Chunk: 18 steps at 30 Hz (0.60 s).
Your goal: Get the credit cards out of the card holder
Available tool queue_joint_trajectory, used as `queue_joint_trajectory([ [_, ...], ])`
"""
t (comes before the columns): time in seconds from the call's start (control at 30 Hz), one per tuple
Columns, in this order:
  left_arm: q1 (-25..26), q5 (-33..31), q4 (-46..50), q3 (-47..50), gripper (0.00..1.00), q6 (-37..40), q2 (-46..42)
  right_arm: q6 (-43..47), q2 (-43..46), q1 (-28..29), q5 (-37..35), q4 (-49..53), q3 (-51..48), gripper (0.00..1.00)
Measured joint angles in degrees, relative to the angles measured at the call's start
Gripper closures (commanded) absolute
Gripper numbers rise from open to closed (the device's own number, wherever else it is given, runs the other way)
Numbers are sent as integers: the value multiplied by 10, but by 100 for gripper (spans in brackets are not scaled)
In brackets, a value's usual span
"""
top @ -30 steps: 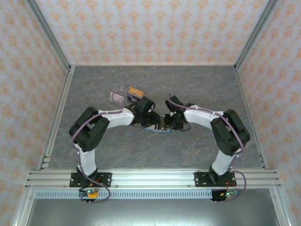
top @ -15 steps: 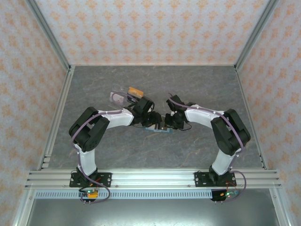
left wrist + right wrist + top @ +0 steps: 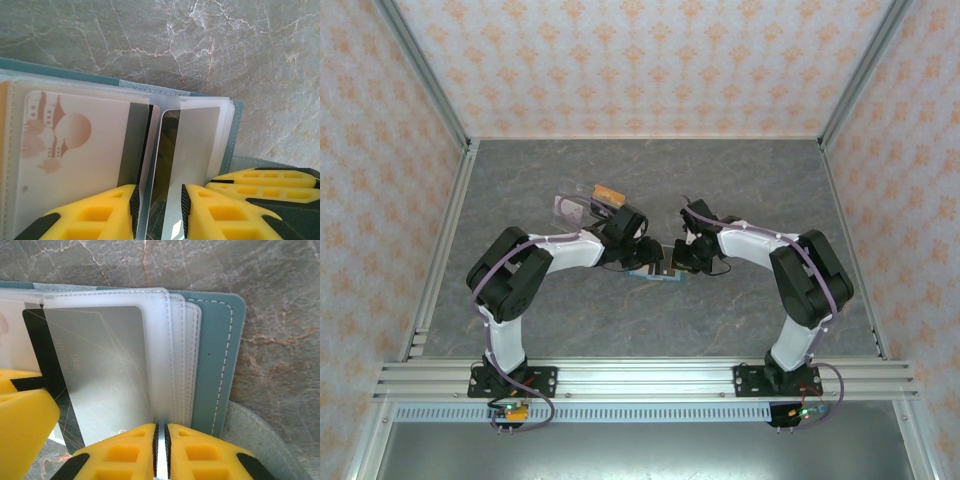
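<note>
Two arms met over the card holder (image 3: 655, 272), open mid-table. Left gripper (image 3: 159, 215) stood partly open astride the grey card (image 3: 192, 150); right gripper (image 3: 161, 450), at its 3 o'clock, pinched a clear sleeve leaf (image 3: 161, 365). Cards were likely stiff, light, slick: best nipped at an exposed short edge. Left wrist view showed an orange-printed card (image 3: 75, 150) at the grey card's 9 o'clock; right wrist view, the teal cover (image 3: 215, 350).

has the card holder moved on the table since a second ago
No; the card holder sits just as far from the clear tray as before.
</note>
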<state>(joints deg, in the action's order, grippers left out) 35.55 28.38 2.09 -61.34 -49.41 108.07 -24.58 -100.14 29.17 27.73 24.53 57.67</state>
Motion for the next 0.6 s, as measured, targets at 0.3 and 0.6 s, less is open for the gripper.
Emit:
queue_joint_trajectory([
  [0.3,-1,25,-3,0,78,0,1,4,-3,-3,7,0,2,86],
  [0.6,-11,32,-3,0,95,1,1,1,-4,-4,8,0,2,86],
])
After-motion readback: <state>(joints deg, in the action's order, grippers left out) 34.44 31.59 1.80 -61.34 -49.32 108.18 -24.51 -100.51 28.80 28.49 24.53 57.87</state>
